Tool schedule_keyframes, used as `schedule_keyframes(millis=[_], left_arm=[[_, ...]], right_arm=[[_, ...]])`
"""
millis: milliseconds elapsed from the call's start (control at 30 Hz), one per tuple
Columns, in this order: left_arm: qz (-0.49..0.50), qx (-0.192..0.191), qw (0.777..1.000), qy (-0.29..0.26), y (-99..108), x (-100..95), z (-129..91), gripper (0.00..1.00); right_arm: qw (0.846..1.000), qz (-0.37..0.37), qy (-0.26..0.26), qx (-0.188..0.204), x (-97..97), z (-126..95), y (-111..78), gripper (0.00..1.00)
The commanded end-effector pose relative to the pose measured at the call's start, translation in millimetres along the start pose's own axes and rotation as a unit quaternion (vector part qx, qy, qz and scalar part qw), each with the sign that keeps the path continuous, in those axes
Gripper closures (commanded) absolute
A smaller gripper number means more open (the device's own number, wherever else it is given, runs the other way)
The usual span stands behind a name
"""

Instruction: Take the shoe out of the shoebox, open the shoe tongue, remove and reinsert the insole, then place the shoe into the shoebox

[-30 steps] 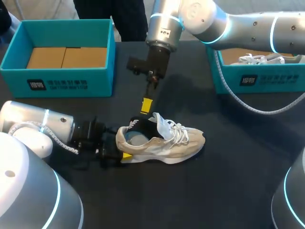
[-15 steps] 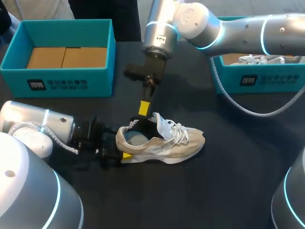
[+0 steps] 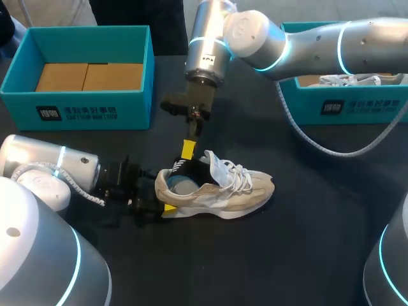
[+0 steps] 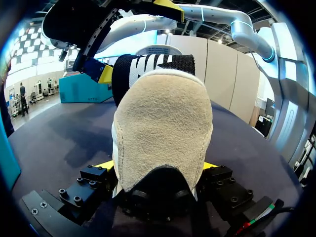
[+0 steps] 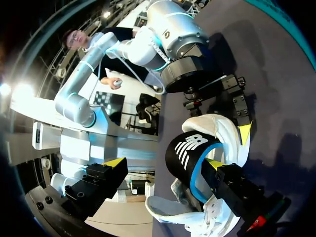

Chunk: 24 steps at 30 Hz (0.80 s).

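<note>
A beige and white shoe [image 3: 220,189] stands on its sole on the dark table, laces to the right. My left gripper [image 3: 160,196] is shut on its heel [image 4: 163,128], with a yellow tip on each side. A black insole [image 3: 185,169] with a white logo and a blue edge stands up out of the shoe's opening [image 5: 190,153]. My right gripper [image 3: 187,152] hangs open just above it. In the right wrist view its fingers stand wide apart [image 5: 165,163], with the insole close against one of them. The insole [image 4: 153,64] also rises behind the heel in the left wrist view.
A teal shoebox [image 3: 89,105] with a cardboard floor stands at the back left. A second teal box [image 3: 357,105] at the back right holds another white shoe [image 3: 344,78]. A cable loops from my right arm over the table in front of that box.
My right arm has swung left and its gripper has come slightly lower, closer to the insole. The shoe and my left gripper have stayed put.
</note>
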State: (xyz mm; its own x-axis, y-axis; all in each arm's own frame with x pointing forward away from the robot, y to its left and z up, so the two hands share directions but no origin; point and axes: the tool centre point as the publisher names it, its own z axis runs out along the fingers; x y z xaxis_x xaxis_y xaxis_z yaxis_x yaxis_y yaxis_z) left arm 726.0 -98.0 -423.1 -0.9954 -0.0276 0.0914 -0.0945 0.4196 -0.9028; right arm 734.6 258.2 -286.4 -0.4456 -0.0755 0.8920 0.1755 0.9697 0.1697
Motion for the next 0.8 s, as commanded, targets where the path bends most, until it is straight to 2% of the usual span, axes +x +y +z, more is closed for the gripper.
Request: schedule_keyframes(millis=[33, 400, 433, 467, 567, 800], left_arm=[[0.0, -0.002, 1.0, -0.001, 3.0, 0.3, 1.1, 1.0], [0.0, -0.002, 1.0, -0.001, 3.0, 0.3, 1.1, 1.0], [0.0, -0.002, 1.0, -0.001, 3.0, 0.3, 1.1, 1.0], [0.0, -0.002, 1.0, -0.001, 3.0, 0.3, 1.1, 1.0], [0.0, -0.002, 1.0, -0.001, 3.0, 0.3, 1.1, 1.0], [0.0, -0.002, 1.0, -0.001, 3.0, 0.3, 1.1, 1.0]], right_arm=[[1.0, 0.0, 0.003, -0.002, -0.9, 4.6, -0.3, 0.0], [1.0, 0.004, 0.004, -0.004, 3.1, 8.7, -4.7, 0.01], [1.0, 0.005, 0.003, -0.005, 2.9, 8.8, -5.3, 0.09], [1.0, 0.005, 0.002, -0.006, 2.8, 8.9, -5.4, 0.28], [1.0, 0.004, 0.0, -0.006, 2.6, 9.0, -5.6, 0.52], [1.0, 0.004, -0.001, -0.007, 1.8, 8.7, -7.8, 0.55]])
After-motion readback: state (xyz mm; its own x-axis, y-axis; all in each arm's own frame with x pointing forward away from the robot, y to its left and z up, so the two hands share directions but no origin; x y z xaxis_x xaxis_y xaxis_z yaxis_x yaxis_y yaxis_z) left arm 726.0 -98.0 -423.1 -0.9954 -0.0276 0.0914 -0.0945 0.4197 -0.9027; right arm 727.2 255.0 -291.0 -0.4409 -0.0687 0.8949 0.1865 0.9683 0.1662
